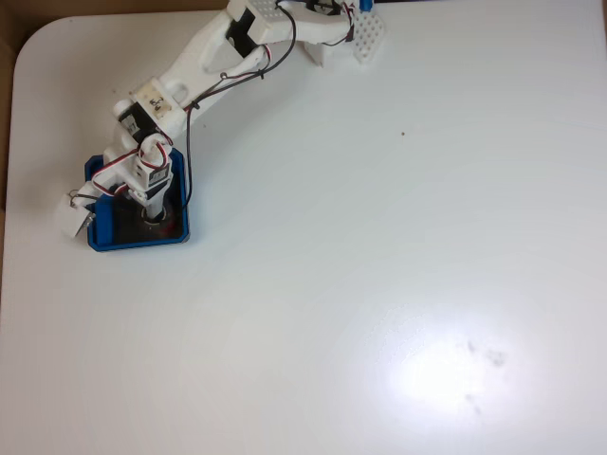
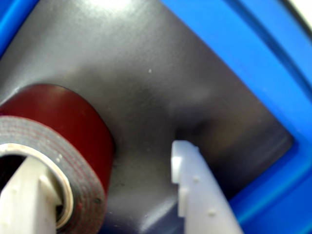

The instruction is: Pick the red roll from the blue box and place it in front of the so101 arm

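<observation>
So the arm (image 1: 204,66) is reaching down into the box (image 1: 100,242) at the table's (image 1: 379,284) left side in the fixed view. Wrist view: jaws spread, nothing gripped yet. One finger (image 2: 24,195) sits inside the roll's (image 2: 73,131) hole, the other finger (image 2: 200,190) outside its red wall, roll lying on the box floor.

Likely a hobby or lab bench: bare white table (image 1: 379,284), wired white robot arm (image 1: 204,57).
</observation>
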`<control>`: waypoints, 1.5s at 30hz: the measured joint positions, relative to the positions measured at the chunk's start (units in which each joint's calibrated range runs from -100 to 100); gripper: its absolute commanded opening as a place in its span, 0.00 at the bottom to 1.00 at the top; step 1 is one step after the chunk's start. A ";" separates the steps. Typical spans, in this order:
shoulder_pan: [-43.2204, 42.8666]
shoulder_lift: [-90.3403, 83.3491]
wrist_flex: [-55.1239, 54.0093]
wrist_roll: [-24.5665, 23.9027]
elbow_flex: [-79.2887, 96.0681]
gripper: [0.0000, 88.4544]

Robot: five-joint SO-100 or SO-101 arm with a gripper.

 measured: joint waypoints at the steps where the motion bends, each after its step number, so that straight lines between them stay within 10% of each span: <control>1: 0.00 0.00 0.00 0.00 0.00 0.12; 34: 0.00 -17.70 1.48 0.00 0.00 0.01; 45: -16.03 -38.87 25.21 0.17 0.00 0.01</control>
